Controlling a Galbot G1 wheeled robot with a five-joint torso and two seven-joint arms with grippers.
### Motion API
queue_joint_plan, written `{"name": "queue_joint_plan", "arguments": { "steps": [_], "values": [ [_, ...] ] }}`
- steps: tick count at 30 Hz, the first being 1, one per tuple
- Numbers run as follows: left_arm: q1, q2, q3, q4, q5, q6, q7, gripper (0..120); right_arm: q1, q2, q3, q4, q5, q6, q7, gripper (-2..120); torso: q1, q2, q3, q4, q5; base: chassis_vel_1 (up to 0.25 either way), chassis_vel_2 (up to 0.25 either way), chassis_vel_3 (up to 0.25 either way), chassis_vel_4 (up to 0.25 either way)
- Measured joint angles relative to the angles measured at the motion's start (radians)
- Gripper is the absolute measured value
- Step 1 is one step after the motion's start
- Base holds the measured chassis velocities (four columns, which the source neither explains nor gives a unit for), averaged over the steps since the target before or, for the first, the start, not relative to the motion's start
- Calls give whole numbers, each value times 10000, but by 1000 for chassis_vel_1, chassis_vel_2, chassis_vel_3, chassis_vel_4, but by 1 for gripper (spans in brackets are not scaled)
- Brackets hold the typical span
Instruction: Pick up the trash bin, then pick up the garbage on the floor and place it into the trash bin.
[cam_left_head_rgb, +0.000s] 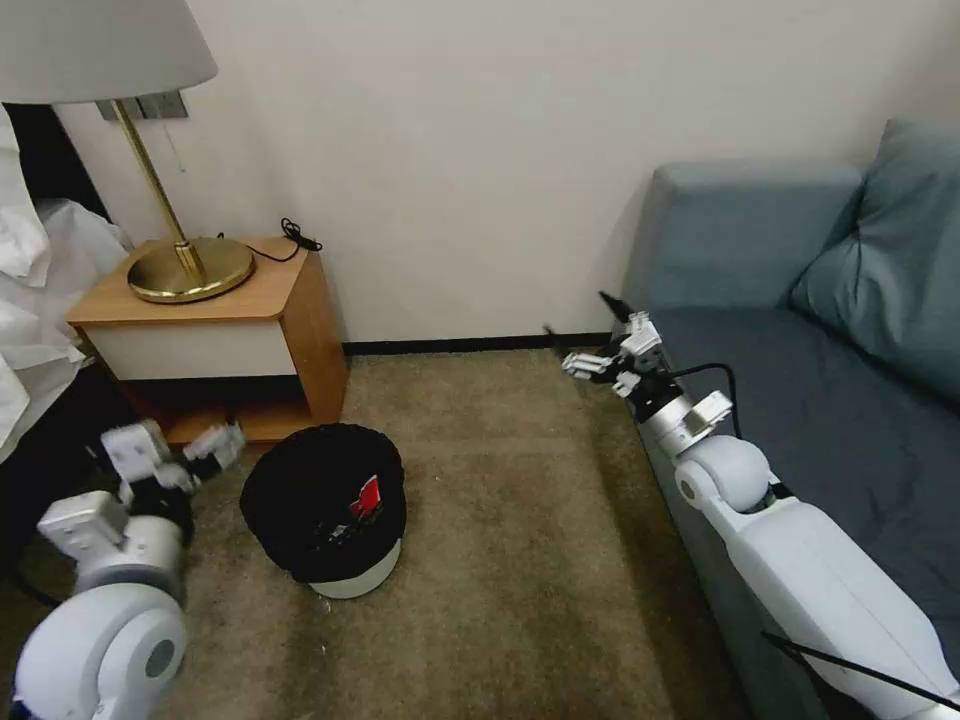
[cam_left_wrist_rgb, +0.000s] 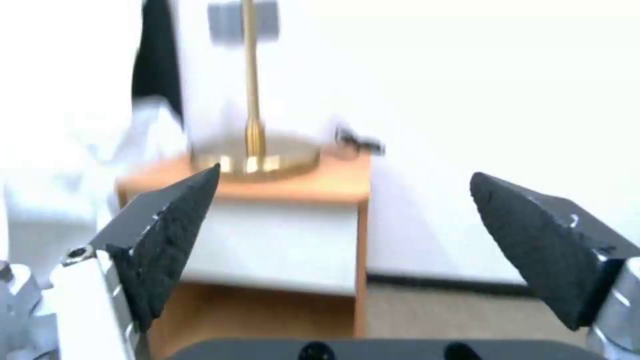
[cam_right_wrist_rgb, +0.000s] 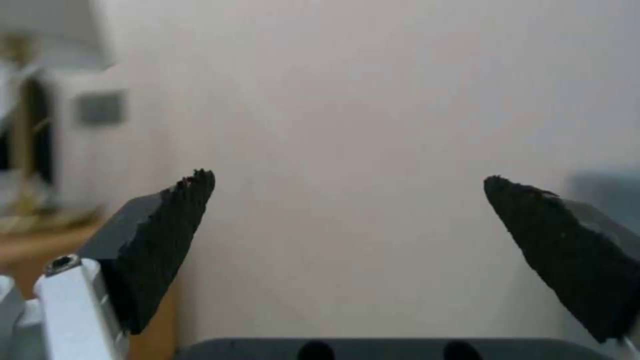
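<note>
Left gripper (cam_left_head_rgb: 175, 455) wide open, empty, left of bin (cam_left_head_rgb: 325, 515) | right gripper (cam_left_head_rgb: 600, 350) open, far right by sofa (cam_left_head_rgb: 830, 400) | bin light, bag slippery; probably grip rim.

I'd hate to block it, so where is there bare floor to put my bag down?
The widest bare carpet lies between the bin and the sofa, running back to the wall. It is crowded on the robot's left, where the left pincer, open, sits between bin and nightstand.
</note>
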Motion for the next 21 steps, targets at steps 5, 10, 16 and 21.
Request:
{"name": "queue_joint_plan", "arguments": {
  "steps": [5,10,16,21],
  "values": [
    [-300,-357,322,603,649,-884,411,100,-674,421,781,984,710,-779,748,100,0,0,1,4,-1,0,0,0,0],
    [-568,-389,381,1197,807,-1830,1089,100,-1719,394,1744,2149,1827,-1304,1052,100,0,1,1,3,-3,0,0,0,0],
    [-345,-370,622,876,-97,-1494,1062,100,-2627,403,2461,2552,1273,-1222,747,100,0,1,0,1,2,0,0,0,0],
    [-197,-412,672,811,-255,-1371,937,100,-3374,412,2697,2800,744,-1084,550,100,0,0,0,4,1,0,0,0,0]
  ]
}}
